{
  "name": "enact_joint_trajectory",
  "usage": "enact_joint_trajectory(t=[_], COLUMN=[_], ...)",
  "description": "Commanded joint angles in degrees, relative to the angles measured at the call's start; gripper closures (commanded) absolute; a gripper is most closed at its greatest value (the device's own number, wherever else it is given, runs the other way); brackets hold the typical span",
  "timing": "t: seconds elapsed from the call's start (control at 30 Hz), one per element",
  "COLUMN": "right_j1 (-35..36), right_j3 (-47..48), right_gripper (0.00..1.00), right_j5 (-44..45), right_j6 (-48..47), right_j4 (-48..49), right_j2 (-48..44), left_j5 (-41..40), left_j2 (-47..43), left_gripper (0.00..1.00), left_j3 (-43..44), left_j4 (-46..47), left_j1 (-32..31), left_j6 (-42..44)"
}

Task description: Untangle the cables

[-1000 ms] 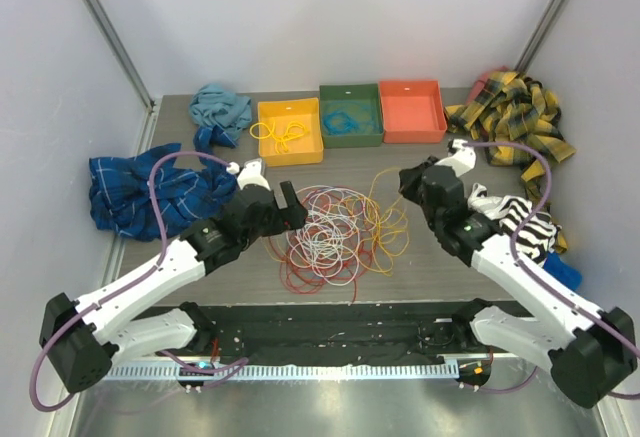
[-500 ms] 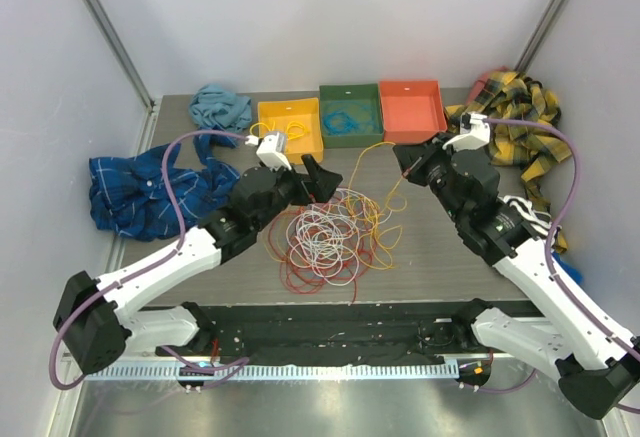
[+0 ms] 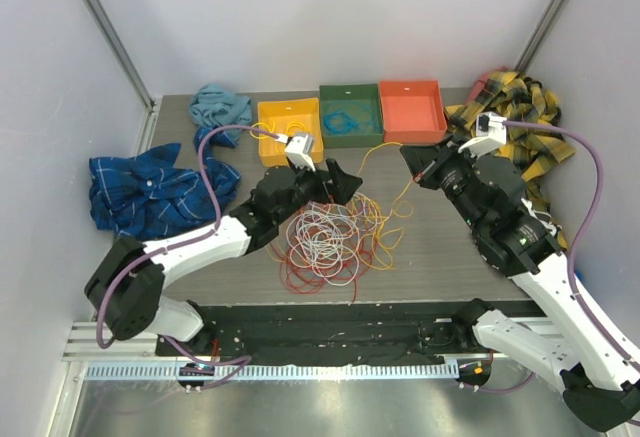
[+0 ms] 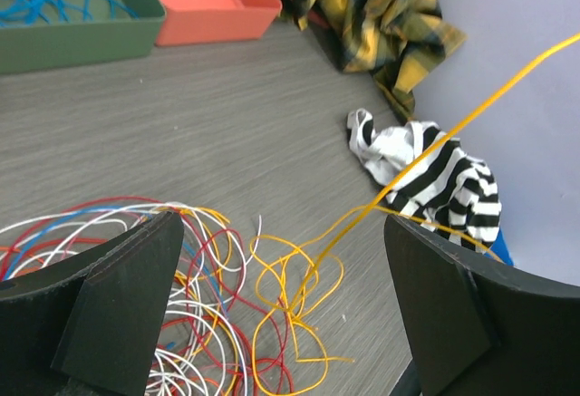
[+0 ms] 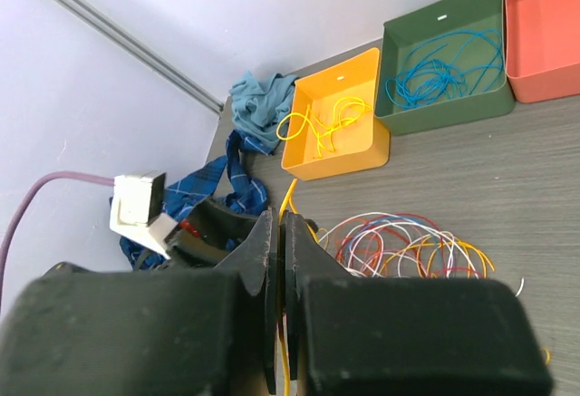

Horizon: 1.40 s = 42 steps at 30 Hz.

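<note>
The left gripper point(image 4: 281, 228) has slid farther over the pile of cables point(image 3: 330, 232), wide open, holding nothing. The right gripper point(image 3: 412, 162) stays pinched shut on one orange cable point(image 4: 471, 115) and has pulled it back toward the red box point(image 3: 411, 110).

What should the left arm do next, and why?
Probably close the left gripper on the raised cable and take it from the right gripper. The right gripper is shut on an orange cable that runs taut from the pile, its lower loops tangled among the others; the left gripper hangs open above, holding nothing.
</note>
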Motion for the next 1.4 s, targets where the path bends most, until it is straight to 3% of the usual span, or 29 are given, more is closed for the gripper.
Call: enact_joint_trajectory(t=[0.0, 0.2, 0.47, 0.57, 0.6, 0.63, 0.7, 0.73, 0.83, 0.97, 1.37], right_j1=[0.3, 0.2, 0.2, 0.2, 0.2, 0.2, 0.2, 0.2, 0.2, 0.2, 0.3], right_j3=[0.8, 0.1, -0.1, -0.1, 0.0, 0.0, -0.2, -0.4, -0.6, -1.0, -1.9], right_gripper=[0.99, 0.99, 0.99, 0.99, 0.99, 0.99, 0.99, 0.91, 0.41, 0.22, 0.21], right_j5=[-1.6, -2.2, -3.3, -3.8, -3.8, -3.8, -3.5, -3.0, -1.9, 0.6, 3.9], right_j6=[-0.7, -0.8, -0.5, -0.2, -0.2, -0.3, -0.6, -1.0, -1.4, -2.0, -4.4], right_j4=[0.4, 0.3, 0.4, 0.3, 0.2, 0.1, 0.1, 0.0, -1.8, -3.9, -7.3], right_j2=[-1.0, -1.5, -1.2, -1.0, -1.1, -1.3, -2.0, -2.3, -3.1, -4.5, -10.3], left_j5=[4.3, 6.2, 9.2, 10.0, 10.0, 9.3, 8.8, 7.7, 3.7, -2.7, -9.3], left_j2=[2.0, 4.6, 8.4, 9.4, 9.4, 9.2, 7.8, 6.9, 3.5, 1.7, 14.2], left_gripper=[0.07, 0.28, 0.48, 0.72, 0.94, 1.0, 1.0, 1.0, 1.0, 1.0, 1.0], left_j3=[3.2, 5.1, 7.1, 8.4, 8.9, 9.4, 10.5, 11.2, 17.2, 33.4, 76.6], left_j4=[4.9, 4.7, 5.7, 5.7, 4.6, 3.6, 2.5, 0.6, -9.3, -19.3, -35.0], left_j1=[-0.1, -0.3, -0.3, -0.3, -0.3, -0.3, -0.3, -0.3, -0.1, 1.7, 10.9], left_j6=[0.0, 1.0, 0.5, 0.7, 1.1, 1.2, 2.7, 3.3, 6.4, 10.6, 14.8])
